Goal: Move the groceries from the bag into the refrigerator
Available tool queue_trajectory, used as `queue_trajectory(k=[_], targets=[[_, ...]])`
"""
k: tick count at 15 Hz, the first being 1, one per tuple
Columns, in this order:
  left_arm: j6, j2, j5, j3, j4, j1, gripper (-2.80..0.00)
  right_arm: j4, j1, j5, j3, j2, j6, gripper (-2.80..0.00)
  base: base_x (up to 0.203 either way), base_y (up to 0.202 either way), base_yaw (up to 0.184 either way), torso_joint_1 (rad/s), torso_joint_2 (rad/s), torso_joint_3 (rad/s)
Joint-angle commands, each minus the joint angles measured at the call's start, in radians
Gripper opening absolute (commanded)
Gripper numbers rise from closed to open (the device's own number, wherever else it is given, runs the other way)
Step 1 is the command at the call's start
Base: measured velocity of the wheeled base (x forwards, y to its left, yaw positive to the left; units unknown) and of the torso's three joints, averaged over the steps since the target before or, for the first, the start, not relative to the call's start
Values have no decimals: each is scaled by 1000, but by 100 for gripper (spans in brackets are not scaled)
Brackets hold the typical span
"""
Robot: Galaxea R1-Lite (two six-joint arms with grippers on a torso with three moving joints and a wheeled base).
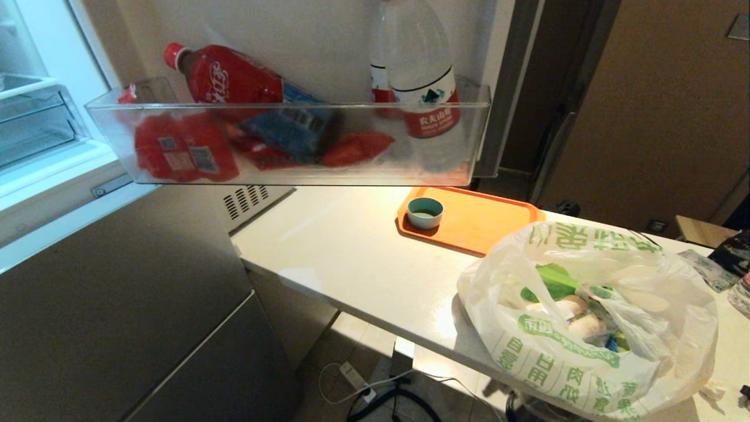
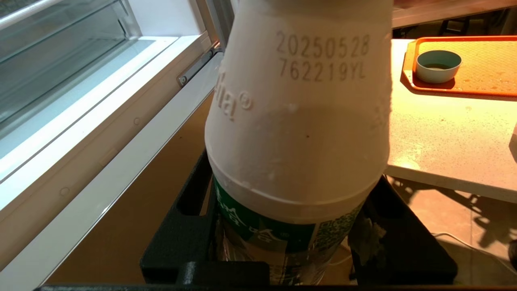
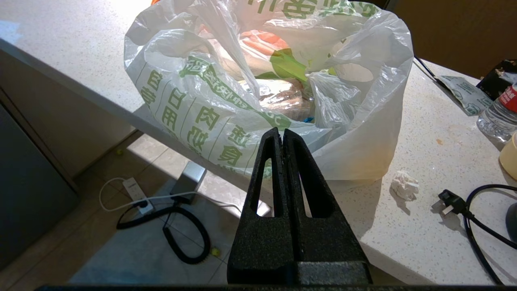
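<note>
My left gripper (image 2: 293,226) is shut on a white bottle (image 2: 299,121) with a green label, one black finger on each side of its body. It hangs beside the open refrigerator (image 2: 80,121), whose white interior and clear shelves (image 1: 35,117) show at the left. The white plastic bag (image 1: 586,316) with green characters sits open at the table's near edge, with pale beige lumps (image 1: 577,316) and a green pack (image 1: 554,281) inside. Just before the bag (image 3: 262,81), off the table's edge, my right gripper (image 3: 281,133) is shut on nothing. Neither arm shows in the head view.
The open door's clear bin (image 1: 293,176) holds a red cola bottle (image 1: 222,76) and a water bottle (image 1: 422,88). An orange tray (image 1: 480,223) carries a teal cup (image 1: 425,212). Grey lower fridge doors (image 1: 117,305) stand left. Cables (image 3: 177,226) lie on the floor; a plug (image 3: 450,200) and crumpled paper (image 3: 405,189) are on the table.
</note>
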Motion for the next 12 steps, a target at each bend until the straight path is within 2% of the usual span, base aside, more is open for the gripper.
queue_trajectory(k=[1, 5, 11, 12], targets=[[0, -44, 0, 10, 1, -1, -280, 0, 0, 0, 0, 0, -1, -280, 0, 0, 0, 0, 0, 0], [-1, -63, -1, 5, 9, -1, -280, 0, 0, 0, 0, 0, 1, -280, 0, -1, 20, 1, 1, 0], [-7, -40, -6, -22, -2, -4, -280, 0, 0, 0, 0, 0, 2, -280, 3, -7, 167, 1, 5, 1], [-8, -19, -24, -32, -4, -7, -280, 0, 0, 0, 0, 0, 2, -280, 5, -4, 161, 2, -2, -2]])
